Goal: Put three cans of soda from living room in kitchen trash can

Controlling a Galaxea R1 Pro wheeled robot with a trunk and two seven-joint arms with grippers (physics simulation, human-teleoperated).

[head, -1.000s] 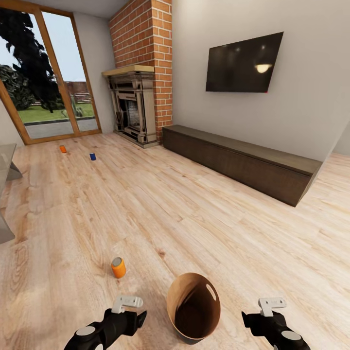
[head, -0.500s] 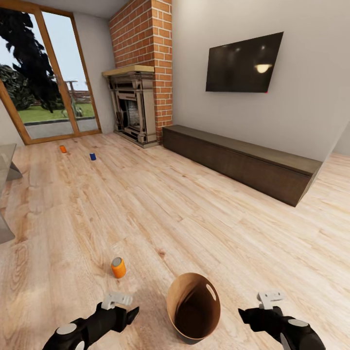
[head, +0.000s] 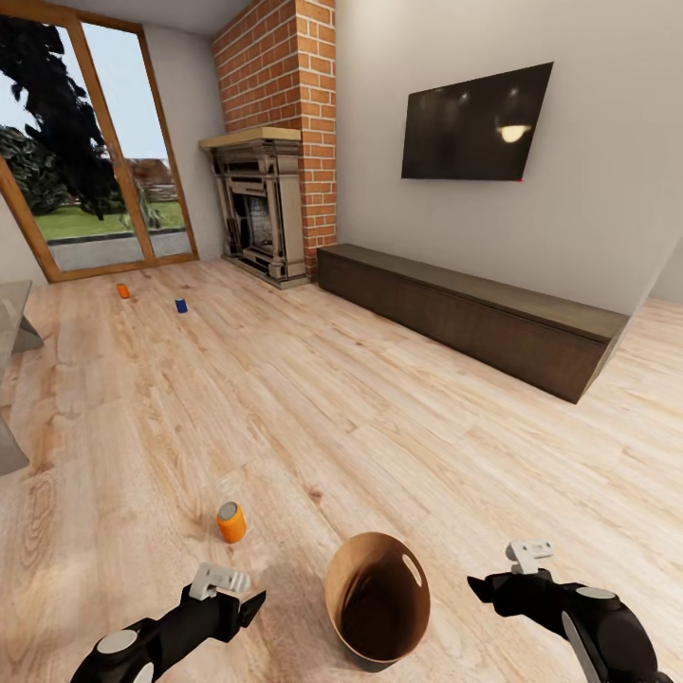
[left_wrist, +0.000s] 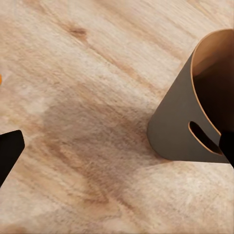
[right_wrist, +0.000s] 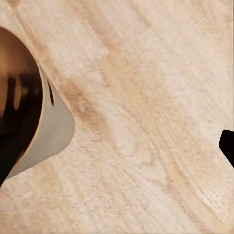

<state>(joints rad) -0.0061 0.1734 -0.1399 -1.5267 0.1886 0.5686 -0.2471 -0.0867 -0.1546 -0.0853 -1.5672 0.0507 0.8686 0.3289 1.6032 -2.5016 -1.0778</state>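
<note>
No soda cans are binned: round brown bin (head: 378, 596) sits empty between unladen, spread-fingered left gripper (head: 249, 607) and right gripper (head: 479, 588); nearest grey-topped orange can (head: 230, 522) is ahead of the left.

Compared with a second earlier, both arms swung outward, away from the tash can (head: 378, 596). The left pincer (head: 249, 607) drew back from the bin toward the near orange can (head: 230, 522) side. The right pincer (head: 484, 588) turned so its tips pointed at the bin, with its wrist farther from it.
</note>
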